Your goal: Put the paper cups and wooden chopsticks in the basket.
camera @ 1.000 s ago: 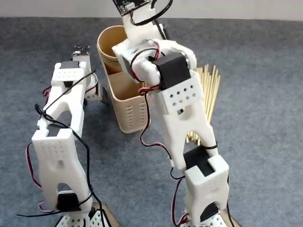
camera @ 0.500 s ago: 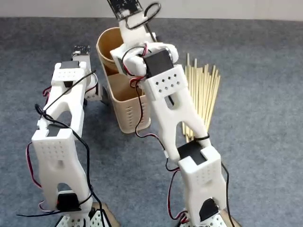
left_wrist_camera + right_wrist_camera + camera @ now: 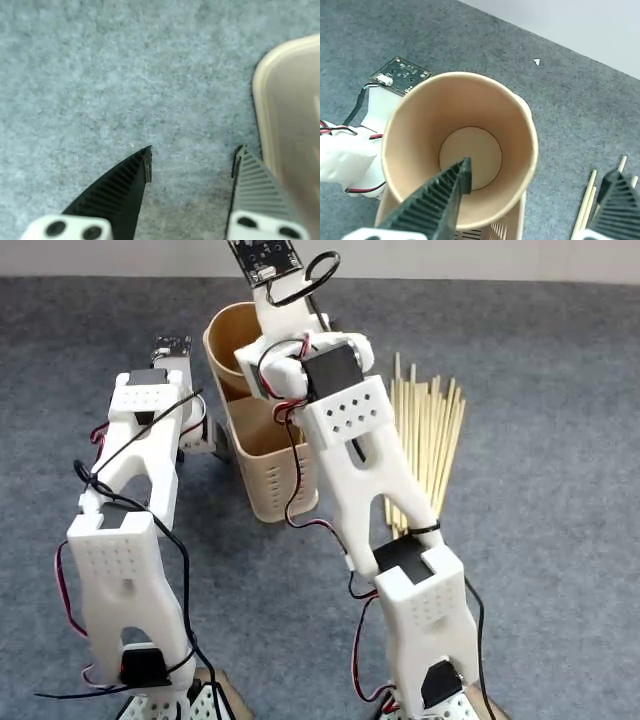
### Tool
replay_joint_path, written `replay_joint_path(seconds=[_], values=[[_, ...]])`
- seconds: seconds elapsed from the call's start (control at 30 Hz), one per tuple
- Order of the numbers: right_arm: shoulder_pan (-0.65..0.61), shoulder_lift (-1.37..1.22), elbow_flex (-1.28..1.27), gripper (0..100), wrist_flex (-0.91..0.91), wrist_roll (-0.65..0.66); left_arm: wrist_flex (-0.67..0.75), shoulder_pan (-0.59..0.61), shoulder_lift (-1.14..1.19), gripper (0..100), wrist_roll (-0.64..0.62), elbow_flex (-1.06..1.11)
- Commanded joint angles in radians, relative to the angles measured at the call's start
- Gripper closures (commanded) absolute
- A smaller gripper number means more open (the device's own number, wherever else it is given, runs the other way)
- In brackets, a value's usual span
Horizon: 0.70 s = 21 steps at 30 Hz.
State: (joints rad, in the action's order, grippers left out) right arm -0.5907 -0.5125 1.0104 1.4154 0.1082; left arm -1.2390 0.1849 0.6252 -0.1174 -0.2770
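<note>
High view, bottom of the frame first: two white arms stand side by side on the grey carpet (image 3: pixel 560 540). The left arm (image 3: pixel 130 540) goes up the left side of the frame. The right arm (image 3: pixel 370 460) goes up the middle. A bit farther up, in the middle, sits the tan basket (image 3: pixel 275 480), and the right arm leans over it. Just right of the basket, the wooden chopsticks (image 3: pixel 440 430) lie in a bunch on the carpet. Near the top of the frame, a paper cup (image 3: pixel 225 345) stands upright in the far end of the basket.

Left wrist view: the left gripper (image 3: pixel 192 152) is spread wide with nothing in it, low over the carpet, just beside the basket's wall.

Right wrist view: the right gripper (image 3: pixel 540 177) is spread wide too. One finger hangs over the cup's mouth and the other is past its rim. It pinches nothing.
</note>
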Motion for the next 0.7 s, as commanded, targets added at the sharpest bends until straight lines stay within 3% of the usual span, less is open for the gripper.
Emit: replay_joint_path(seconds=[0.0, 0.23, 0.5, 0.67], values=[[-0.005, 0.030, 0.053, 61.3, 0.010, 0.011, 0.005, -0.033, -0.007, 74, 0.015, -0.028], [-0.010, 0.189, 0.312, 61.3, 0.160, 0.011, 0.008, -0.038, -0.007, 74, 0.012, -0.030], [-0.002, 0.418, 0.334, 61.3, 0.335, 0.011, 0.017, -0.039, -0.005, 74, 0.011, -0.039], [0.205, 0.529, 0.140, 61.3, 0.349, 0.011, 0.035, -0.058, -0.005, 74, 0.011, -0.088]])
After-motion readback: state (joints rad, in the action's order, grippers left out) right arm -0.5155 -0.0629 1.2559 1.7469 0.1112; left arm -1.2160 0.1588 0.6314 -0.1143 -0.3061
